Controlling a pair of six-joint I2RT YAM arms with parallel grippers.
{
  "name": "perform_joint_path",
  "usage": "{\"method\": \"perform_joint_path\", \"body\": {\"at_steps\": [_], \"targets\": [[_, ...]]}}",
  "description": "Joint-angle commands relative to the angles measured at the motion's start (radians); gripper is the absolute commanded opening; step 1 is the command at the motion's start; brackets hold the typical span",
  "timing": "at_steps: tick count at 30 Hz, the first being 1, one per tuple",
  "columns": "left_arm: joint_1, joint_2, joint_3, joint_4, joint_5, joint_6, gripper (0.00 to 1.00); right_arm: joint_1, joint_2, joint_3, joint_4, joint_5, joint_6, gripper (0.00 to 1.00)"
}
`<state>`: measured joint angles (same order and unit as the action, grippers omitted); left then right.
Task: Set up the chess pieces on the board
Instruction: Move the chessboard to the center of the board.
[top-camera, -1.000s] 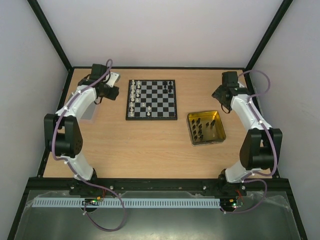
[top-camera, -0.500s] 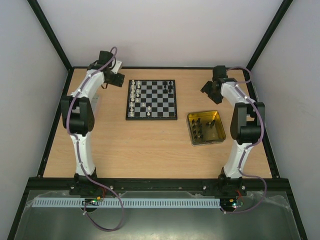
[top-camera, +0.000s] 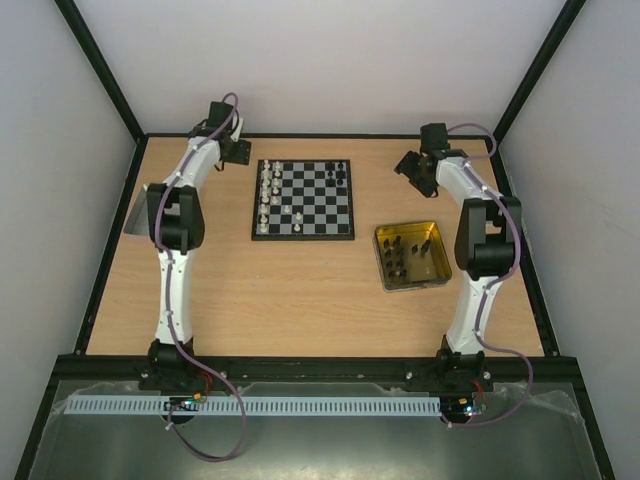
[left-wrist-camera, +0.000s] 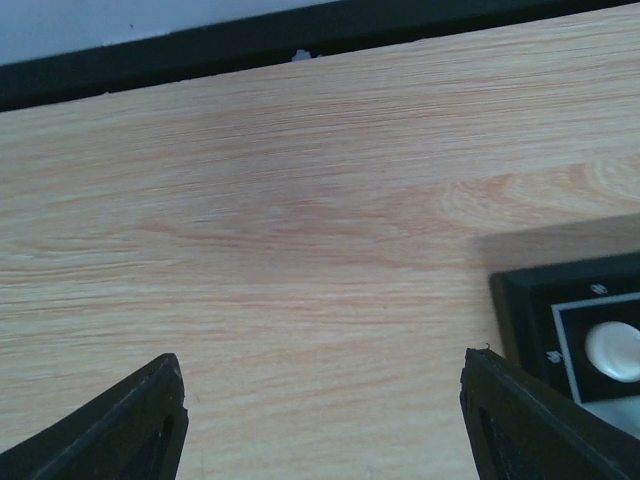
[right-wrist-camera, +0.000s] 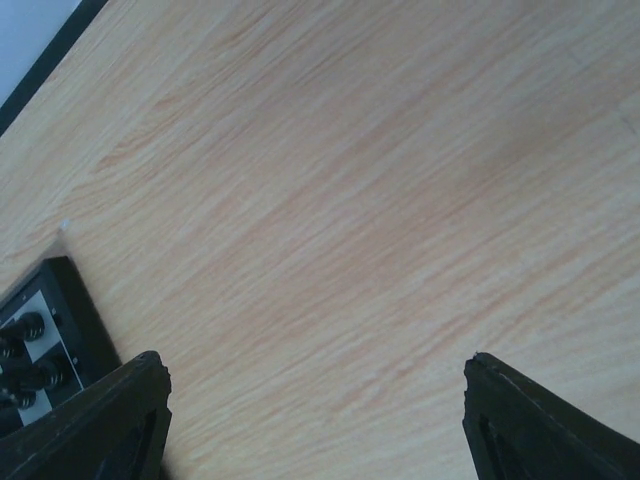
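Showing overhead only: tray (top-camera: 441, 250) near board (top-camera: 330, 205)

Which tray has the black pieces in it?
The yellow-tinted tray right of the board; the silver tray sits far left, mostly behind the left arm.

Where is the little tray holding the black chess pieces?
Look at the wooden table and find the checkered board near its back edge. Right of the board, a bit closer to the arms' bases, sits a shallow square tray. It is shiny yellow-gold with tiny dark pieces inside, unlike the black-and-white board.
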<state>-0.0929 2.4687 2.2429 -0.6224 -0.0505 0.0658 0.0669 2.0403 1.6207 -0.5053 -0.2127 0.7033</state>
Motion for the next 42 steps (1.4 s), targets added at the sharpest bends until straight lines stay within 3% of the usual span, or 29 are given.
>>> {"method": "perform_joint_path", "body": {"at_steps": [1, 12, 23, 30, 42], "targets": [[0.026, 0.069, 0.078, 0.017, 0.021, -0.072, 0.76, 0.006, 0.083, 0.080, 0.023, -0.032, -0.009, 0.78], [0.036, 0.149, 0.138, 0.053, 0.097, -0.128, 0.79, 0.011, 0.128, 0.107, 0.077, -0.080, 0.013, 0.77], [0.033, 0.231, 0.212, 0.037, 0.165, -0.162, 0.89, 0.011, 0.127, 0.096, 0.091, -0.093, 0.025, 0.77], [0.028, 0.257, 0.227, 0.036, 0.154, -0.162, 0.82, 0.013, 0.148, 0.110, 0.097, -0.103, 0.036, 0.75], [0.019, 0.279, 0.253, 0.033, 0.208, -0.180, 0.83, 0.014, 0.174, 0.120, 0.109, -0.125, 0.045, 0.74]]}}
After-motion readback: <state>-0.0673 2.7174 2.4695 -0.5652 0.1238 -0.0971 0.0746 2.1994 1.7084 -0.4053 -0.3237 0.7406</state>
